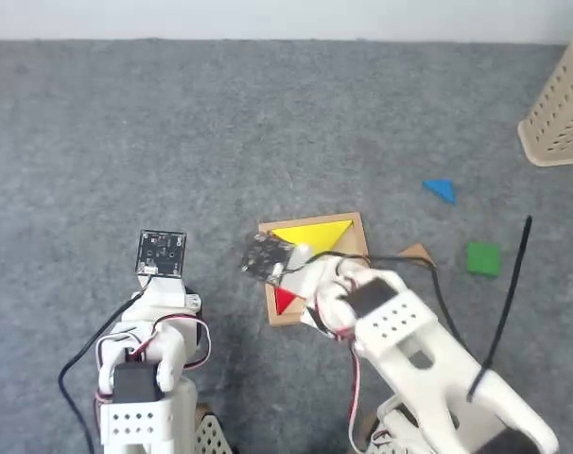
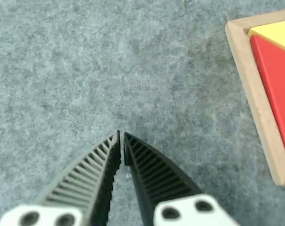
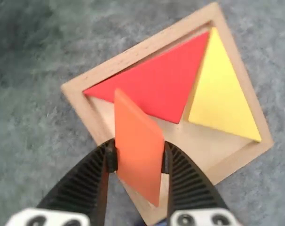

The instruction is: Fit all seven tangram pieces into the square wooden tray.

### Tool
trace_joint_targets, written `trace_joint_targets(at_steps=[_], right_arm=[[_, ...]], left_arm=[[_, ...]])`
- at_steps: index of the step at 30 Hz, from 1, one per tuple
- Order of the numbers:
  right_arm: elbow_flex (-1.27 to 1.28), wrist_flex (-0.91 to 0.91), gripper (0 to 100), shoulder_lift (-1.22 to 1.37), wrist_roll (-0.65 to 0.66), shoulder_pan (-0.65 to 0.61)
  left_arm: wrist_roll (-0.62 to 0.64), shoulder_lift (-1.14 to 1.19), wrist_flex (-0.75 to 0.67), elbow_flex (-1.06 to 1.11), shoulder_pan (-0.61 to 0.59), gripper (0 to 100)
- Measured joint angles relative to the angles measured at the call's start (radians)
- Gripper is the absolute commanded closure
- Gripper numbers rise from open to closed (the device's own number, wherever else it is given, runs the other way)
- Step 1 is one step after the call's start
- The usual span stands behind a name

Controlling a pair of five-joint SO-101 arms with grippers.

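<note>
The square wooden tray (image 3: 133, 54) lies on grey carpet and holds a red triangle (image 3: 156, 84) and a yellow triangle (image 3: 222, 94). My right gripper (image 3: 135, 157) hangs just above the tray's bare part, shut on an orange parallelogram (image 3: 138, 150) held flat. From above, the right arm (image 1: 381, 317) covers part of the tray (image 1: 360, 227). My left gripper (image 2: 122, 137) is shut on nothing over bare carpet, a little to the side of the tray's corner (image 2: 255, 99). A blue triangle (image 1: 440, 190), a green square (image 1: 482, 258) and a tan triangle (image 1: 417, 253) lie loose to the right of the tray.
A beige slotted basket (image 1: 561, 104) stands at the far right edge. A black cable (image 1: 509, 284) runs from the right arm past the green square. The left arm (image 1: 149, 359) stands at the near left, with open carpet beyond it.
</note>
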Motion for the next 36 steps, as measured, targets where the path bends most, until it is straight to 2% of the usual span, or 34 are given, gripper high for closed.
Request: trace_joint_targets(at_steps=[3,8,13,27,33,36], right_arm=[[-0.138,0.117,94.0,0.100,0.130,-0.002],[-0.342,0.262,94.0,0.324,0.216,-0.002],[-0.405,0.269,94.0,0.509,0.224,0.000],[-0.407,0.255,92.7,0.523,0.190,-0.002],[-0.407,0.247,79.1,0.523,0.163,-0.002],[-0.407,0.247,75.7,0.523,0.161,-0.002]], left_arm=[[0.000,0.000,0.000,0.000,0.000,99],[0.000,0.000,0.000,0.000,0.000,99],[0.000,0.000,0.000,0.000,0.000,99],[0.000,0.000,0.000,0.000,0.000,99],[0.000,0.000,0.000,0.000,0.000,99],[0.000,0.000,0.000,0.000,0.000,99]])
